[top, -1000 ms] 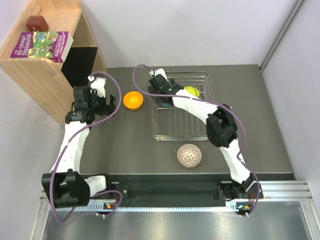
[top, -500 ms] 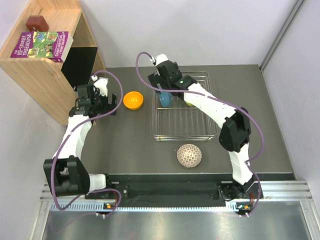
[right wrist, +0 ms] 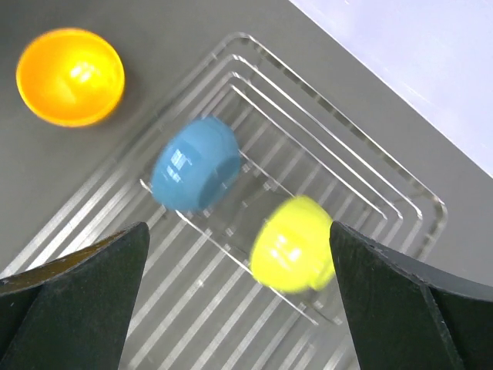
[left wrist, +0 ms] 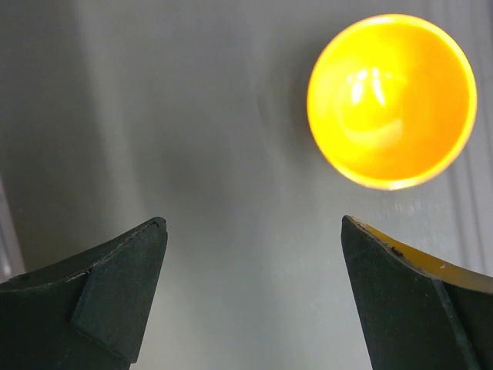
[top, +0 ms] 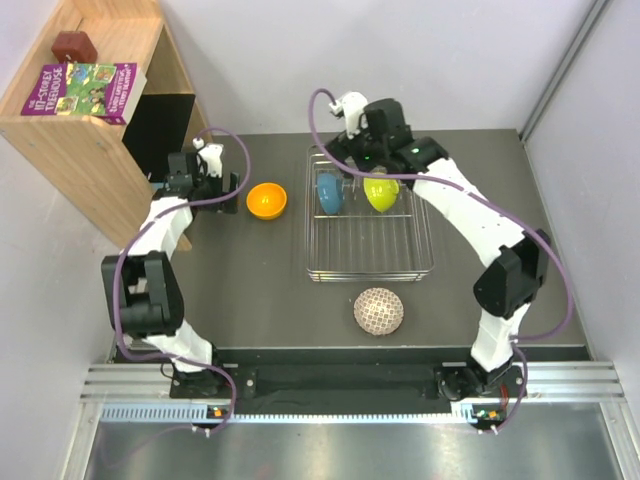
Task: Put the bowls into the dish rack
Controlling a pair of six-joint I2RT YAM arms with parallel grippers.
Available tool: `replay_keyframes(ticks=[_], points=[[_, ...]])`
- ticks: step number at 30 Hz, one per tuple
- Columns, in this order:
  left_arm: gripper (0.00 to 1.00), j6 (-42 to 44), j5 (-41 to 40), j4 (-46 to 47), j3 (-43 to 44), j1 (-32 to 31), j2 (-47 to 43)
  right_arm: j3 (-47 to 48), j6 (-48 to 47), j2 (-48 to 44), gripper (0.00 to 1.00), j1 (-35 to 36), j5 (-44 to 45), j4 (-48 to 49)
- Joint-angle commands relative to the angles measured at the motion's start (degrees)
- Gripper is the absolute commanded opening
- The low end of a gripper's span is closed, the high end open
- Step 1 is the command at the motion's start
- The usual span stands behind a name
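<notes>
- The dish rack, a rectangular silver wire basket (top: 370,255), sits on the far half of the dark grey table (top: 250,290). The right arm covers part of its far rim in the overhead view.
- A small round blue bowl (top: 329,193) and a yellow-green bowl (top: 381,192) stand on edge side by side in the rack's far half. The prongs around them are thin but can be made out.
- A small orange bowl (top: 267,200) sits upright on the table just left of the rack, outside it.
- A white bowl with a brown lattice pattern (top: 379,311) lies upside down on the table, near the rack's front edge but apart from it.
- The right gripper (right wrist: 239,231) hovers above the rack, jaws wide apart and empty. Its fingers are within the frame in the overhead view.
- The left gripper (left wrist: 250,247) hangs over bare table beside the orange bowl, jaws wide apart and empty.
</notes>
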Motion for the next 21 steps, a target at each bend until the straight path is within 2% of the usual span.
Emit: replay_keyframes(ticks=[1, 7, 16, 21], points=[[0.99, -1.9, 1.2, 3.1, 5.7, -0.6, 4.7, -2.4, -5.0, -7.2, 1.00, -4.4, -6.4, -2.1], [0.99, -3.2, 0.2, 3.1, 11.4, -2.4, 12.8, -2.2, -7.4, -9.4, 1.00, -8.6, -9.3, -8.8], [0.95, -3.8, -1.3, 1.8, 16.7, -7.8, 19.6, -10.2, -6.3, -14.3, 1.00, -9.9, -10.6, -6.5], [0.80, -3.5, -1.7, 1.1, 17.1, -9.2, 21.5, -12.4, -5.7, -16.4, 1.00, -10.2, -11.4, -5.2]])
